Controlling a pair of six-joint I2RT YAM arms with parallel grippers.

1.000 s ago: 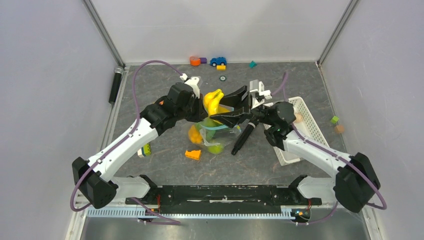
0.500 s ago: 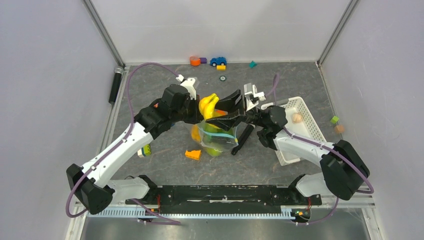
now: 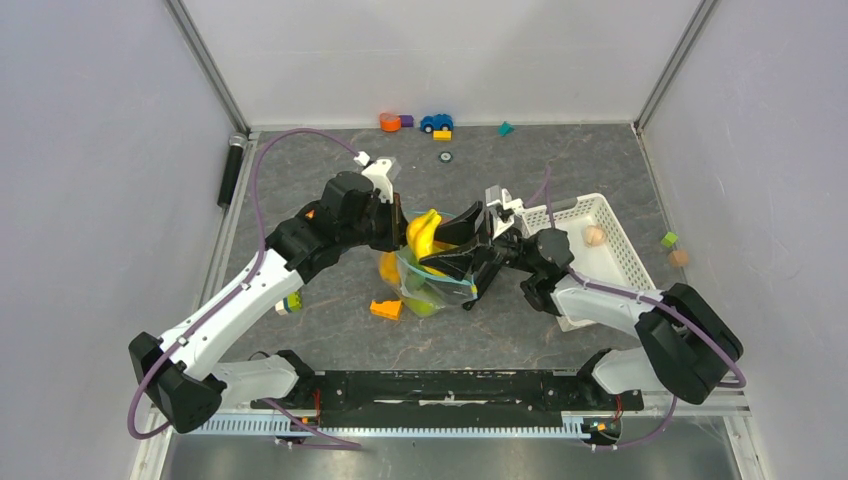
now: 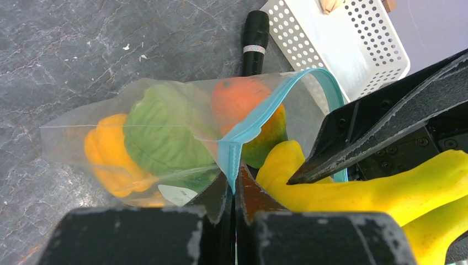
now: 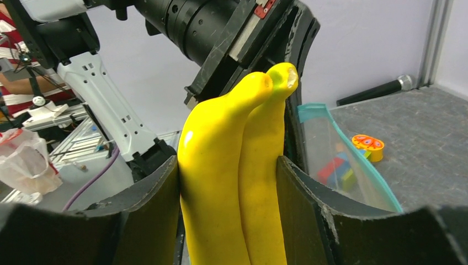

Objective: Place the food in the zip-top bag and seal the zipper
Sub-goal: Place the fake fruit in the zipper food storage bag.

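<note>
The zip-top bag (image 4: 138,138) is clear and hangs from my left gripper (image 4: 234,185), which is shut on its teal zipper (image 4: 259,122) at the rim. Inside lie an orange pumpkin-like piece (image 4: 102,157), a green leafy piece (image 4: 160,135) and an orange-green fruit (image 4: 248,102). My right gripper (image 5: 227,163) is shut on a pair of yellow bananas (image 5: 243,165), right at the bag's open mouth (image 5: 331,144). From above, the bananas (image 3: 424,230) sit between my left gripper (image 3: 399,228) and my right gripper (image 3: 452,242), over the bag (image 3: 432,285).
A white slotted basket (image 3: 612,268) with a beige piece (image 3: 594,236) stands right of the bag. A black marker (image 4: 255,44) lies under the bag. An orange wedge (image 3: 386,309) lies near-left. Small toys (image 3: 436,123) line the back wall; a black cylinder (image 3: 231,172) is at the left edge.
My right gripper has carried the bananas nearer and lower, down to the bag's mouth. The left gripper, still pinching the zipper edge, has shifted slightly nearer with the bag.
</note>
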